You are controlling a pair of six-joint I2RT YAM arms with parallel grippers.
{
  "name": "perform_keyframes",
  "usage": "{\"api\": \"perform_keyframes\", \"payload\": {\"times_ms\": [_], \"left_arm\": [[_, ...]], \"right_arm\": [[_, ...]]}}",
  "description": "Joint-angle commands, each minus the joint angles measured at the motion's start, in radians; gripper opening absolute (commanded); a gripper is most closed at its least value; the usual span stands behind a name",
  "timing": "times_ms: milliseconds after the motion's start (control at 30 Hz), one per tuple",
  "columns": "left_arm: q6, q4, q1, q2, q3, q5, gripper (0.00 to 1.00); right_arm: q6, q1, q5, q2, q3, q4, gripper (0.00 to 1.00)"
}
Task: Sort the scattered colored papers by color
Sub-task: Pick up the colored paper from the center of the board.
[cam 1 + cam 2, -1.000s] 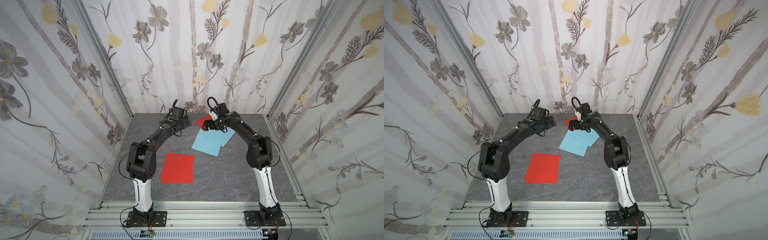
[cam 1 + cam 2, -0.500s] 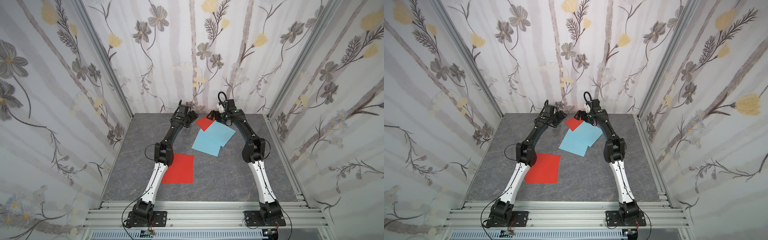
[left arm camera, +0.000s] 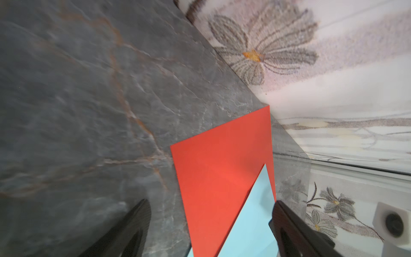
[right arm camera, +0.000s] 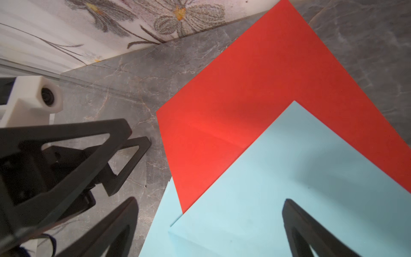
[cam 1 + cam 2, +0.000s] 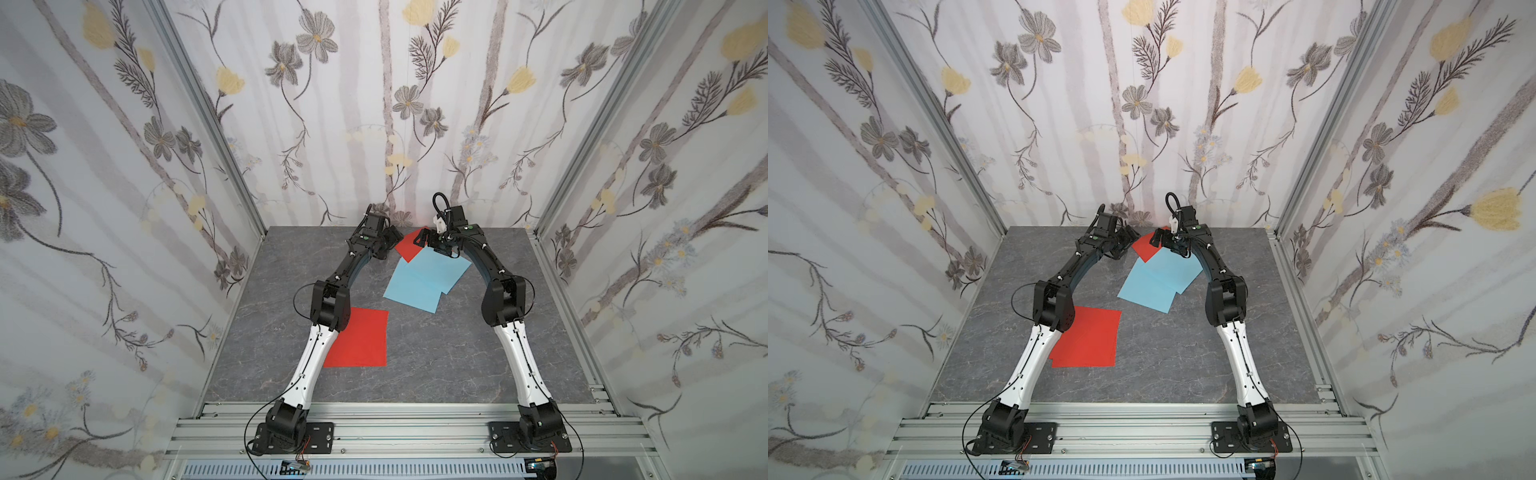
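A red paper (image 5: 408, 248) lies at the back of the table, its near part tucked under overlapping light blue papers (image 5: 419, 282). Another red paper (image 5: 362, 337) lies nearer the front, partly under the left arm; in a top view a second red edge (image 5: 1054, 361) peeks from beneath it. My left gripper (image 5: 392, 240) is open just left of the back red paper (image 3: 222, 160), its fingertips low over the sheet's edge. My right gripper (image 5: 422, 239) is open over the blue papers (image 4: 289, 178) beside the red one (image 4: 255, 89). Neither holds anything.
The grey marbled table (image 5: 457, 353) is boxed in by flowered walls; the back wall (image 5: 390, 124) stands close behind both grippers. An aluminium rail (image 5: 395, 424) with the arm bases runs along the front. The two grippers are close together.
Both arms have stretched further out and down, carrying the grippers towards the back wall. The left gripper moved right, up to the back red paper. The papers have not shifted.
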Motion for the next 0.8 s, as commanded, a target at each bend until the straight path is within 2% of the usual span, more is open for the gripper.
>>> {"api": "perform_keyframes", "payload": {"times_ms": [0, 400, 567, 767], "left_arm": [[-0.052, -0.114, -0.019, 0.043, 0.002, 0.017, 0.88], [-0.069, -0.085, -0.051, 0.069, 0.025, 0.034, 0.89], [-0.105, -0.044, -0.065, 0.077, 0.024, 0.065, 0.86], [-0.185, 0.153, -0.065, 0.088, -0.005, 0.126, 0.88]], "right_arm": [[0.025, 0.0, 0.029, 0.001, -0.012, 0.005, 1.0], [0.029, 0.0, -0.024, -0.023, -0.124, 0.006, 1.0], [0.026, 0.0, -0.025, -0.019, -0.129, 0.005, 1.0], [0.017, 0.0, -0.03, -0.02, -0.153, 0.004, 1.0]]}}
